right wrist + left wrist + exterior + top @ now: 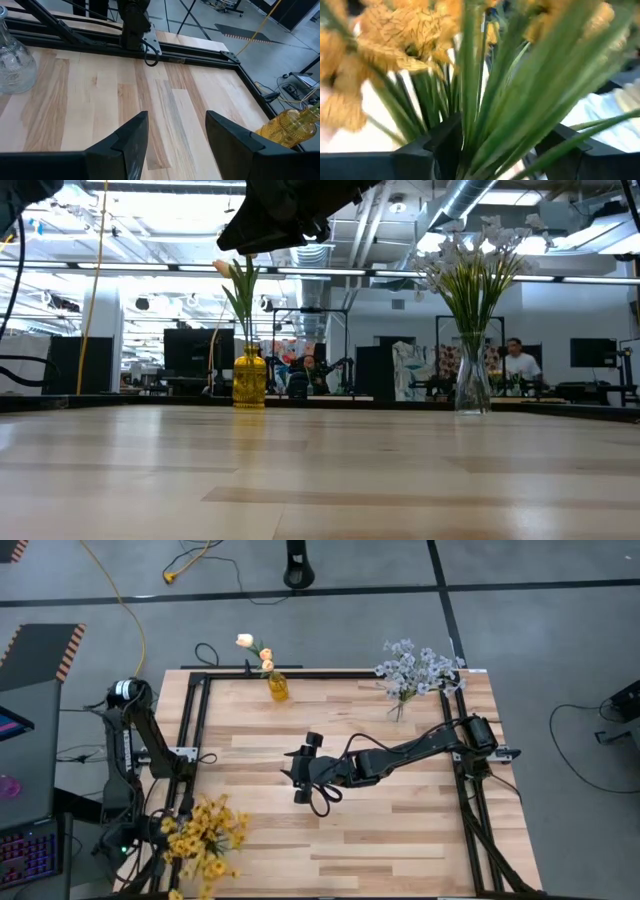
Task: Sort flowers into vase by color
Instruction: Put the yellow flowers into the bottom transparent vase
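Three bunches, three corners of a pale wooden table

Yellow flowers (205, 840), ruffled and on thin green stems, crowd the table's (400, 830) near left corner. In the left wrist view the stems stand between the left hand's (492, 150) dark fingers; whether they pinch them I cannot tell. Peach buds (255, 650) rise from a ribbed amber glass vase (278, 688) at the far edge. Pale blue-white sprays (415, 668) fill a clear vase (472, 385) nearby. The right hand (300, 772) hovers mid-table, fingers apart, empty.
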You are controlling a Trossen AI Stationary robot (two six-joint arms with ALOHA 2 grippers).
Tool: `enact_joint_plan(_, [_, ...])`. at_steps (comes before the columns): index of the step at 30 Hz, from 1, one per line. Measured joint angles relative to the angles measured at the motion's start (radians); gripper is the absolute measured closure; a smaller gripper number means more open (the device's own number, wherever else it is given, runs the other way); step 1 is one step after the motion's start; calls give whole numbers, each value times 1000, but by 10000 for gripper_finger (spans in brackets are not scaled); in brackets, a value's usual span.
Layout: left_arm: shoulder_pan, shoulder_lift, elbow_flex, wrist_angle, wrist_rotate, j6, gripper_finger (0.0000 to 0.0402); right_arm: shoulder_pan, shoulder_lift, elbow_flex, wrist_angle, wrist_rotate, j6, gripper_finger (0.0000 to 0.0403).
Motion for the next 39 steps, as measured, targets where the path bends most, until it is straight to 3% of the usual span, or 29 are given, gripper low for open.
enact_joint_plan(5, [0, -84, 0, -7, 65, -15, 178, 0, 0, 0, 0, 0, 0, 179])
enact_joint_plan(13, [0, -210, 0, -108, 81, -14, 187, 0, 0, 0, 0, 0, 0, 179])
enact_joint_plan(39, [0, -463, 0, -116, 375, 8, 188, 0, 0, 0, 0, 0, -1, 179])
